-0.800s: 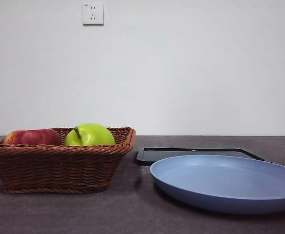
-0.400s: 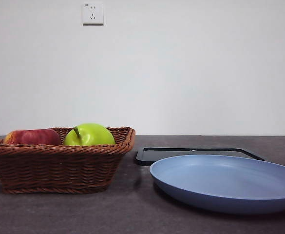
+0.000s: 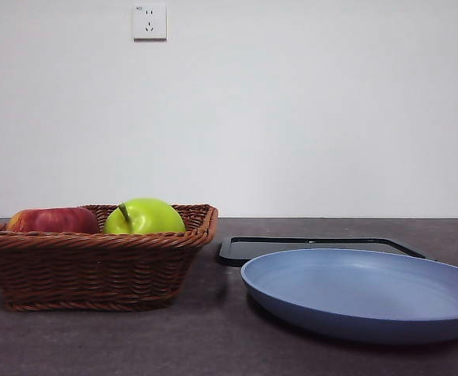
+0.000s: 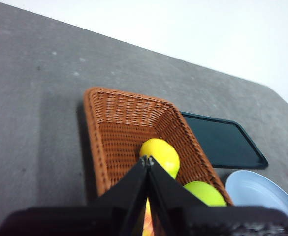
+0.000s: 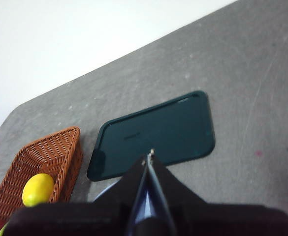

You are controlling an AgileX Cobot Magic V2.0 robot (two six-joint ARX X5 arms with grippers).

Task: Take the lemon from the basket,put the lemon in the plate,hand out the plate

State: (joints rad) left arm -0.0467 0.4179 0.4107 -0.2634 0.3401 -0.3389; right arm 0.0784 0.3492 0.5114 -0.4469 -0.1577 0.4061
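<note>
On the table (image 3: 135,345) we find the basket (image 3: 95,266) at the left and the plate (image 3: 362,294) at the right, near it. Behind the plate lies a tray (image 3: 315,247). In the basket sit the lemon (image 4: 159,154) and two apples (image 3: 144,216) (image 3: 52,220).

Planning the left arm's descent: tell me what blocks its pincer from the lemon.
Nothing visible blocks it. The left pincer, jaws shut, is raised short of the basket, and the lemon lies uncovered inside. The green apple sits beside it, not over it.
</note>
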